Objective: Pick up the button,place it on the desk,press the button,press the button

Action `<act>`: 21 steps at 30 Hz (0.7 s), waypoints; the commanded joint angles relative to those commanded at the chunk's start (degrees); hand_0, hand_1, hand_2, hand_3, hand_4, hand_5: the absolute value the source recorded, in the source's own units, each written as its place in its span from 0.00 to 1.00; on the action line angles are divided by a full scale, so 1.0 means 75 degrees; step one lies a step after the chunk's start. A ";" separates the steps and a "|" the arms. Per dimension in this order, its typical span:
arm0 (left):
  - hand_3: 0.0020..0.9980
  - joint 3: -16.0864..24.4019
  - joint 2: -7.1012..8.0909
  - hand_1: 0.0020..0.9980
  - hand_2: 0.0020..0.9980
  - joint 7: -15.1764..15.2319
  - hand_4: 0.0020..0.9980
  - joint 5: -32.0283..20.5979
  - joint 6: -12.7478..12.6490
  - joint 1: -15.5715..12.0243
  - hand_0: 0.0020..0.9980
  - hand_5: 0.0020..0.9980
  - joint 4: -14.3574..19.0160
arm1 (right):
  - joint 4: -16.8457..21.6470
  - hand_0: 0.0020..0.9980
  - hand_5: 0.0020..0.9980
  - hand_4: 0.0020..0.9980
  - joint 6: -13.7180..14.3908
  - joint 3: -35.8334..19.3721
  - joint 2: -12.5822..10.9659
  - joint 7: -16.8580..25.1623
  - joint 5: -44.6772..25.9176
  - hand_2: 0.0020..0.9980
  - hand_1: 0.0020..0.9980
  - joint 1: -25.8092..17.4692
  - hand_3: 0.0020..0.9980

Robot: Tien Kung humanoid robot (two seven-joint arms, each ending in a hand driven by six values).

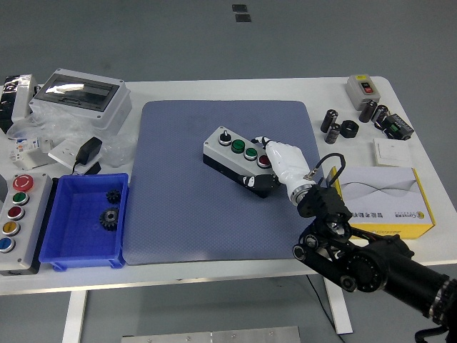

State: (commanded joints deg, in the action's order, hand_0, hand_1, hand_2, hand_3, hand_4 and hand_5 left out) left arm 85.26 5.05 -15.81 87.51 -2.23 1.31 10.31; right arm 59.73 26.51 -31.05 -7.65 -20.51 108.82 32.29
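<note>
The button box (237, 156), a grey housing with a black selector, two green caps and a red cap in a row, lies at the centre of the frame on the blue mat (178, 207), turned diagonally so its lower right end points toward the robot. That placement seems deliberate: the mat gives a flat, grippy base, so a downward push should not slide the box.

The right hand (280, 163) comes in from the lower right, white shell over the knuckles, and sits on the box's lower right end with its fingertips at the red cap. The fingers look spread apart and set against both long sides of the housing, which reads as gripping the box, not pressing a button. Whether the cap is actually depressed cannot be told.

The left arm is nowhere in the frame.

At the lower left a blue bin (64, 246) holds two dark gears, kept apart from the work, and a second, larger button panel (20, 214) rests untouched beside it. A yellow and white carton (385, 196) lies at the right, near the forearm
</note>
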 joint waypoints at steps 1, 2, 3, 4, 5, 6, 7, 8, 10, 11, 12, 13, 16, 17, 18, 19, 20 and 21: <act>0.60 -0.0008 -0.0001 0.62 0.55 0.0004 0.66 -0.0008 0.0000 0.0000 0.62 0.18 0.0000 | 0.0012 0.19 0.11 0.53 0.0010 -0.0009 -0.0005 0.0001 0.0029 0.45 0.39 -0.0005 0.64; 0.60 -0.0015 -0.0002 0.62 0.55 0.0007 0.66 -0.0015 0.0000 -0.0001 0.62 0.18 0.0000 | 0.0025 0.17 0.12 0.44 0.0019 -0.0019 -0.0010 0.0003 0.0057 0.43 0.37 -0.0011 0.59; 0.60 -0.0029 -0.0003 0.62 0.55 0.0013 0.66 -0.0029 0.0001 -0.0002 0.62 0.18 0.0000 | 0.0060 0.17 0.12 0.44 0.0039 -0.0049 -0.0025 0.0014 0.0107 0.43 0.37 -0.0022 0.59; 0.60 -0.0044 -0.0006 0.62 0.55 0.0020 0.66 -0.0045 0.0001 -0.0004 0.62 0.18 0.0000 | 0.0131 0.17 0.12 0.44 0.0070 -0.0106 -0.0056 0.0044 0.0165 0.43 0.37 -0.0041 0.59; 0.60 -0.0051 -0.0007 0.62 0.55 0.0025 0.66 -0.0054 0.0001 -0.0007 0.62 0.18 0.0000 | 0.0213 0.17 0.12 0.44 0.0100 -0.0166 -0.0092 0.0081 0.0209 0.43 0.37 -0.0057 0.59; 0.60 -0.0056 -0.0008 0.62 0.55 0.0028 0.66 -0.0060 0.0001 -0.0010 0.62 0.18 0.0000 | 0.0283 0.17 0.12 0.44 0.0123 -0.0212 -0.0122 0.0113 0.0238 0.43 0.37 -0.0069 0.59; 0.60 -0.0058 -0.0008 0.62 0.55 0.0030 0.66 -0.0063 0.0001 -0.0013 0.62 0.18 0.0000 | 0.0358 0.17 0.12 0.44 0.0147 -0.0254 -0.0157 0.0150 0.0248 0.43 0.37 -0.0081 0.59; 0.60 -0.0060 -0.0009 0.62 0.55 0.0034 0.66 -0.0066 0.0001 -0.0016 0.62 0.18 0.0000 | 0.0460 0.14 0.00 0.13 0.0181 -0.0303 -0.0206 0.0207 0.0240 0.36 0.33 -0.0098 0.49; 0.60 -0.0082 -0.0014 0.62 0.55 0.0046 0.66 -0.0099 -0.0001 -0.0022 0.62 0.18 0.0000 | 0.0670 0.14 0.00 0.13 0.0270 -0.0398 -0.0320 0.0352 0.0160 0.36 0.33 -0.0149 0.49; 0.60 -0.0085 -0.0018 0.62 0.55 0.0050 0.66 -0.0104 -0.0002 -0.0024 0.62 0.18 0.0000 | 0.0771 0.14 0.00 0.13 0.0313 -0.0442 -0.0377 0.0442 0.0081 0.36 0.33 -0.0178 0.49; 0.60 -0.0090 -0.0022 0.62 0.55 0.0054 0.66 -0.0113 -0.0002 -0.0026 0.62 0.18 0.0000 | 0.0904 0.14 0.00 0.13 0.0361 -0.0494 -0.0454 0.0574 -0.0041 0.36 0.33 -0.0218 0.49; 0.60 -0.0097 -0.0028 0.62 0.55 0.0059 0.66 -0.0125 -0.0003 -0.0028 0.62 0.18 0.0000 | 0.1049 0.14 0.00 0.13 0.0399 -0.0553 -0.0544 0.0721 -0.0181 0.36 0.33 -0.0268 0.49; 0.60 -0.0119 -0.0048 0.62 0.55 0.0072 0.66 -0.0162 -0.0005 -0.0036 0.62 0.18 0.0000 | 0.1508 0.13 0.00 0.06 0.0288 -0.0726 -0.0900 0.1215 -0.0644 0.34 0.31 -0.0441 0.42; 0.60 -0.0115 -0.0056 0.62 0.55 0.0074 0.66 -0.0164 -0.0007 -0.0041 0.62 0.18 0.0000 | 0.1694 0.13 0.00 0.06 0.0163 -0.0770 -0.1058 0.1429 -0.0819 0.34 0.31 -0.0495 0.42; 0.60 -0.0106 -0.0062 0.62 0.55 0.0075 0.66 -0.0160 -0.0008 -0.0046 0.62 0.18 0.0000 | 0.1879 0.13 0.00 0.06 0.0015 -0.0790 -0.1220 0.1638 -0.0985 0.34 0.31 -0.0533 0.42; 0.60 -0.0089 -0.0065 0.62 0.55 0.0071 0.66 -0.0144 -0.0007 -0.0050 0.62 0.18 0.0000 | 0.2049 0.13 0.00 0.06 -0.0127 -0.0760 -0.1368 0.1827 -0.1110 0.34 0.31 -0.0546 0.42; 0.60 -0.0058 -0.0067 0.62 0.55 0.0066 0.66 -0.0116 -0.0008 -0.0055 0.62 0.18 0.0000 | 0.2264 0.13 0.00 0.04 -0.0317 -0.0658 -0.1566 0.2056 -0.1184 0.34 0.30 -0.0539 0.41; 0.60 -0.0034 -0.0066 0.62 0.55 0.0064 0.66 -0.0093 -0.0009 -0.0059 0.62 0.18 0.0000 | 0.2428 0.13 0.00 0.04 -0.0459 -0.0563 -0.1715 0.2226 -0.1193 0.34 0.30 -0.0524 0.41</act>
State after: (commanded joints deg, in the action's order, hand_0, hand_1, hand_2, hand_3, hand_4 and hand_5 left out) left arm 85.00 4.56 -15.34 86.82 -2.30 0.87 10.31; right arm 77.95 23.07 -35.27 -20.51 -3.81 99.87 28.36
